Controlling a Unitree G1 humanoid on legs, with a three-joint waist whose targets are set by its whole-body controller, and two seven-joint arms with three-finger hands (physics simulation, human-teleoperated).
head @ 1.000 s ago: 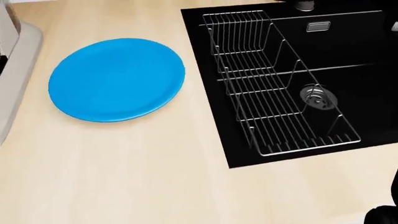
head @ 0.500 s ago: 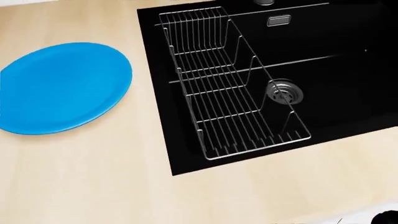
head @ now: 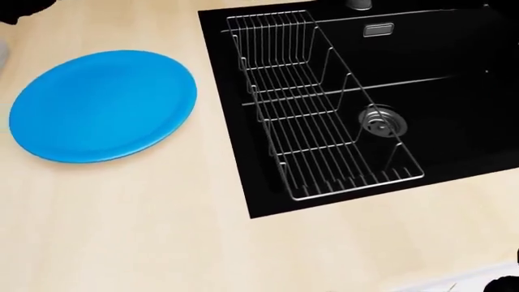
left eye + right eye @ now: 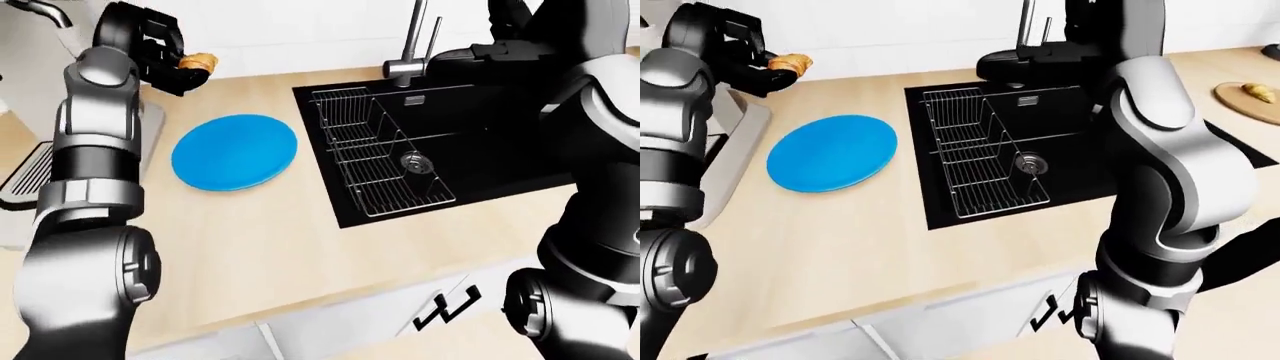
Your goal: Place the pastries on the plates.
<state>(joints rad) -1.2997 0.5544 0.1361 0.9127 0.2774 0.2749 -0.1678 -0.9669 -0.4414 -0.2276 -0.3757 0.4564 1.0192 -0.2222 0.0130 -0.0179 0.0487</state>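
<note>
My left hand [image 4: 178, 61] is raised at the top left of the left-eye view and is shut on a golden-brown pastry [image 4: 198, 61]. The pastry also shows in the right-eye view [image 4: 790, 64]. It hangs above the counter, up and left of the round blue plate [image 3: 103, 106], which lies bare on the wooden counter. A second pastry [image 4: 1258, 92] lies on a round wooden board [image 4: 1238, 103] at the far right of the right-eye view. My right hand [image 4: 1025, 61] is held high over the sink by the faucet; its fingers are too dark to read.
A black sink [image 3: 454, 73] lies right of the plate, with a wire dish rack [image 3: 316, 103] in its left part and a drain [image 3: 378, 120]. A faucet [image 4: 415, 37] stands above it. A grey appliance [image 4: 30, 176] stands at the left edge of the counter.
The head camera has moved: the whole picture slid left, then a little back to the right. The plate and the sink themselves have not moved on the counter.
</note>
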